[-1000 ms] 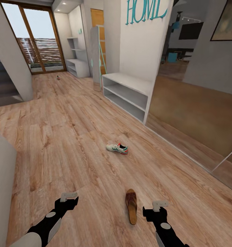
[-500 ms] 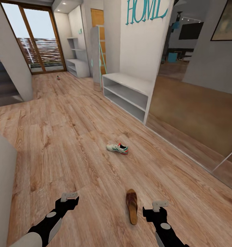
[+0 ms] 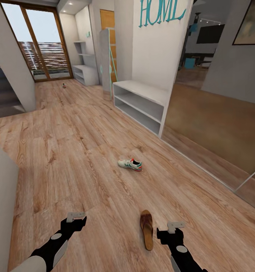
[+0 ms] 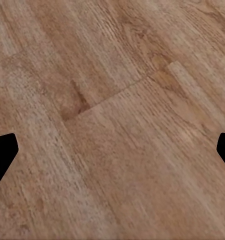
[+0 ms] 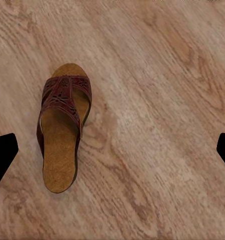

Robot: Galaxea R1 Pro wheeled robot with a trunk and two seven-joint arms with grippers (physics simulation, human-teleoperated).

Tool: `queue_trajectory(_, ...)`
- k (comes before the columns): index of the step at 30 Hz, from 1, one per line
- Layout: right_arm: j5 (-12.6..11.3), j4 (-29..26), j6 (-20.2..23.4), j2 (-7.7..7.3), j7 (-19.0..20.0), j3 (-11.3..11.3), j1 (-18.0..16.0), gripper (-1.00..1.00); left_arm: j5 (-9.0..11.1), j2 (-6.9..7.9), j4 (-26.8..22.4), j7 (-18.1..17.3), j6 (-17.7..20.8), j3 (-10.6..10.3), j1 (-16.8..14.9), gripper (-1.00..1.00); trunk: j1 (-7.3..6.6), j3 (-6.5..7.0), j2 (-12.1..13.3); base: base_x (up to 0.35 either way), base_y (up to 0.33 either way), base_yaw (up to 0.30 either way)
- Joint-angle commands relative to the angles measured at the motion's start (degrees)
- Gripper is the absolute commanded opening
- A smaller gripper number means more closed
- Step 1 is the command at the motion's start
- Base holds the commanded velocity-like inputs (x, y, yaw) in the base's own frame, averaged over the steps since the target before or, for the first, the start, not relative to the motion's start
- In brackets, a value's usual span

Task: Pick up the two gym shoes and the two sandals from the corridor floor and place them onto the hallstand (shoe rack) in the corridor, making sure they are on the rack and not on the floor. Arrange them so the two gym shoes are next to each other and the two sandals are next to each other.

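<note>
Head view, corridor. A sandal (image 3: 146, 234) lies flat on the wood floor (image 3: 67, 158) at about 6 o'clock in the picture, toe toward 12 o'clock, just beside the right gripper (image 3: 175, 225) on its inner side but not touching it. A sneaker (image 3: 130, 164) lies on its sole farther up the floor, at about 12 o'clock from the sandal and well apart from it, its orange-red heel pointing to 3 o'clock. A small dark object (image 3: 64, 85), too small to identify, sits on the floor far down the corridor near the glass door (image 3: 38, 45).

The pale hallstand (image 3: 85, 73) stands at the far end beside that door, at about 11 o'clock, with floating shelves above it. Nearer, at about 1 o'clock, a white bench (image 3: 140, 102) with two open shelf levels stands against the wall under teal lettering (image 3: 161, 11). A mirrored panel (image 3: 214, 128) runs along the wall at 3 o'clock.

Left gripper (image 3: 76, 217) hangs over bare floor at about 7 o'clock, holding nothing; the left wrist view shows both fingertips (image 4: 2, 155) at opposite edges with planks between, so the jaws stand spread wide.

Right wrist view: the sandal (image 5: 61, 132) lies on the planks, its dark cut-out strap over a tan insole, between the two fingertips (image 5: 2, 155) in the picture but below them on the floor, nearer one than the other. The jaws are likewise spread wide and grasp nothing.
</note>
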Motion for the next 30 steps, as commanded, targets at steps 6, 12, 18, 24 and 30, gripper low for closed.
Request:
queue_trajectory(6, -0.1, -0.1, 0.4, -0.03, -0.4, 0.2, 0.0, 1.00, 0.1, 0.00, 0.1, -0.3, -0.2, 0.3, 0.0, 1.00, -0.01, -0.04, 0.0, 0.003, 0.004, 0.000)
queue_trajectory(12, -0.1, -0.1, 0.4, -0.03, -0.4, 0.2, 0.0, 1.00, 0.0, 0.08, 0.1, -0.3, -0.2, 0.3, 0.0, 1.00, -0.01, -0.04, 0.0, 0.000, 0.064, 0.000)
queue_trajectory(18, -0.1, -0.3, 0.4, -0.03, -0.4, 0.2, 0.0, 1.00, 0.0, 0.15, 0.0, -0.4, -0.2, 0.3, 0.0, 1.00, -0.01, -0.04, 0.0, 0.000, 0.021, 0.000)
queue_trajectory(24, -0.1, -0.4, 0.4, -0.03, -0.4, 0.2, 0.0, 1.00, 0.0, 0.26, -0.2, -0.4, -0.2, 0.3, -0.3, 1.00, -0.01, -0.04, 0.0, 0.000, 0.003, 0.000)
queue_trajectory(30, -0.1, -0.4, 0.4, -0.03, -0.4, 0.2, 0.0, 1.00, 0.1, 0.15, -2.0, -0.3, 0.0, 0.3, -0.2, 1.00, -0.01, -0.04, 0.0, 0.000, 0.000, 0.000)
